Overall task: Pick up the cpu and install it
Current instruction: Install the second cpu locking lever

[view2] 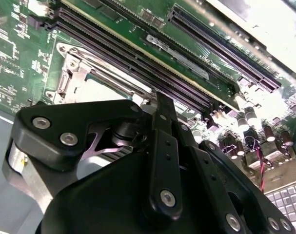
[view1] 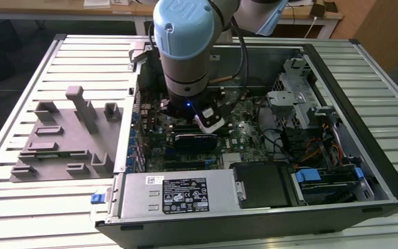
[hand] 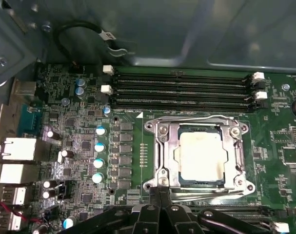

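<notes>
The cpu (hand: pixel 200 156), a pale silvery square, lies flat inside the metal-framed socket (hand: pixel 160 131) on the green motherboard in the first wrist view. Just off the socket's near edge, my gripper (hand: pixel 160 189) has its two thin black fingertips pressed together with nothing between them, a little apart from the chip. The second wrist view shows the black gripper (view2: pixel 161 100) body close up, above a corner of the socket frame (view2: pixel 69 73). In the exterior view the arm reaches down into the open computer case, with the gripper (view1: pixel 208 123) over the board's middle.
Memory slots (hand: pixel 182 90) run along the socket's far side. Capacitors (hand: pixel 98 146) and rear ports (hand: pixel 16 151) stand beside it. On the exterior view's left is a grey fixture block (view1: pixel 64 140). A power supply (view1: pixel 178 194) and drive cage (view1: pixel 323 181) crowd the case.
</notes>
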`<state>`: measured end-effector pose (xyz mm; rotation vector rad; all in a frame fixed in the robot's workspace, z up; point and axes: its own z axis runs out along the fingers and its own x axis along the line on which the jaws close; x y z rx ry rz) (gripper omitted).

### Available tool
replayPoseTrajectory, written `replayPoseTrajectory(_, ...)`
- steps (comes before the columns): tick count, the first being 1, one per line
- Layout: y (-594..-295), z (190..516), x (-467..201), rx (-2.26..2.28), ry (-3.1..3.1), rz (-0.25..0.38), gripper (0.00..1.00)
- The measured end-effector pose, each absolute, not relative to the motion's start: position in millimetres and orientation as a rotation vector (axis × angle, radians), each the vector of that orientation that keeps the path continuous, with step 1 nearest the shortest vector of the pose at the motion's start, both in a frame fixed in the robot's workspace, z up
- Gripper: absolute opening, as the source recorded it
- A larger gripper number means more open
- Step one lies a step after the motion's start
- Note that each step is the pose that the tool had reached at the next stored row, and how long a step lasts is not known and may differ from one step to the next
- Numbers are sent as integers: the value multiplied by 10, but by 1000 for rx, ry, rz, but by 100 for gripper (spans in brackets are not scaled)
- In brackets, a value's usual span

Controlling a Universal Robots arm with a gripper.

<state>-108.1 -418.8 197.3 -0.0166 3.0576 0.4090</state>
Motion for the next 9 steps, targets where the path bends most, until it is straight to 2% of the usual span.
replayPoseTrajectory(4, -4188, 1946, -1109, -16, 3055, 426, 11)
replayPoseTrajectory(9, -4188, 1923, -1116, -14, 3046, 487, 11)
